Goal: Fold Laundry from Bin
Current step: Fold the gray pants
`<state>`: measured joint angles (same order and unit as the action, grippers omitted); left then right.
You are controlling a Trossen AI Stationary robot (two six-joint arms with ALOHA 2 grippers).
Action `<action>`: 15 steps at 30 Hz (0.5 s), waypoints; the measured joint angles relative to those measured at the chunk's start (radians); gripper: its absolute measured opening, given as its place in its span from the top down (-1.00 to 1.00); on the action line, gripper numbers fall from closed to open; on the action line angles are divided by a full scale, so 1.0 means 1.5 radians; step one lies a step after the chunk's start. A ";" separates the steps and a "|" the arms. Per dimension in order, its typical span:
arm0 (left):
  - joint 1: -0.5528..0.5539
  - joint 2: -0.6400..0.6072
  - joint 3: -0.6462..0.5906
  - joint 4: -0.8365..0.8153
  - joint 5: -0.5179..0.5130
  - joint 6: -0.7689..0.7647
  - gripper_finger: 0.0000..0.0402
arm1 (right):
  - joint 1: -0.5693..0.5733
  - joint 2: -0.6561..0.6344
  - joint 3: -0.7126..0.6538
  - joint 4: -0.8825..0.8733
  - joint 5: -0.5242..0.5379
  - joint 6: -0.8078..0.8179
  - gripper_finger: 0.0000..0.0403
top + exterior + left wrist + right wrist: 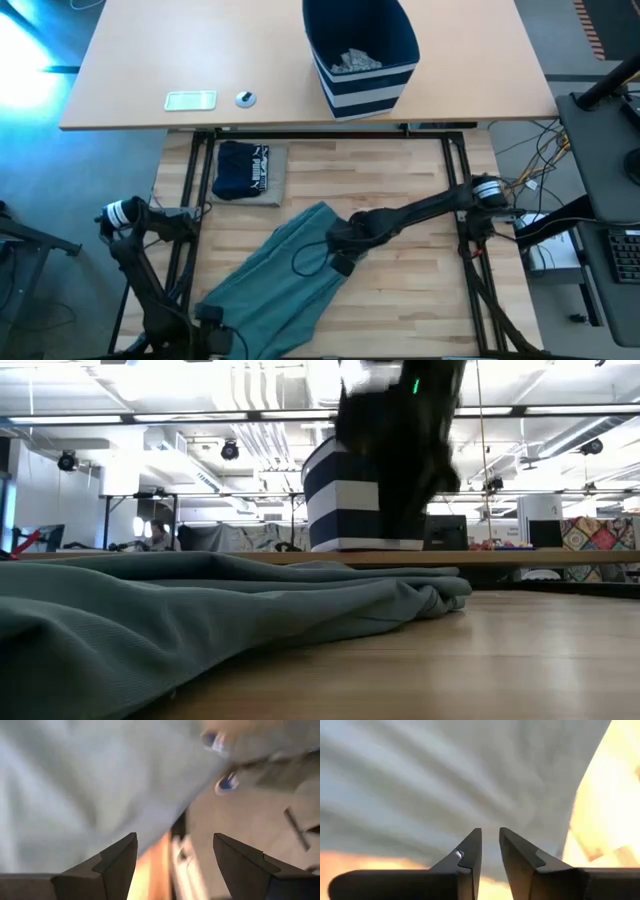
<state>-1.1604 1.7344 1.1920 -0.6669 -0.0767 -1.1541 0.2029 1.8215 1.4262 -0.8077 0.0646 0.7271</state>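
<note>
R gripper (340,262) fingers nearly closed over teal-green garment (285,275); L gripper (175,865) fingers open at garment's edge.

The large teal-green garment (285,275) is soft matt cloth with a fine even weave, lying in loose rounded folds (200,605); close up it shows shallow ripples and no sheen (445,780). The navy garment (248,170) is a denser matt fabric with smooth white printed lettering. The bin (360,50) is stiff woven fabric, matt, and the small grey pieces (352,62) inside it look crumpled and soft. The table (420,250) is pale wood in narrow glued strips, smooth with a light satin gloss (450,660). Both arms look like dark matt metal or plastic; the right gripper (490,845) has smooth matt dark fingers (470,855)
</note>
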 joint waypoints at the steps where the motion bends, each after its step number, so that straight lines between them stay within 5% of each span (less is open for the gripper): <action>1: 0.004 0.000 0.011 0.003 -0.016 0.011 -0.22 | 0.009 -0.014 0.000 0.005 -0.004 0.011 0.65; 10: 0.054 0.002 -0.013 0.005 -0.160 0.049 -0.22 | 0.085 -0.014 -0.033 0.009 0.022 0.123 0.49; 15: 0.050 0.012 -0.080 0.094 -0.119 0.044 -0.22 | 0.081 0.031 -0.075 0.006 0.049 0.108 0.52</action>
<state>-1.0857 1.7531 1.0726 -0.5265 -0.2549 -1.0882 0.3250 1.8687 1.3140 -0.7983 0.1378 0.8885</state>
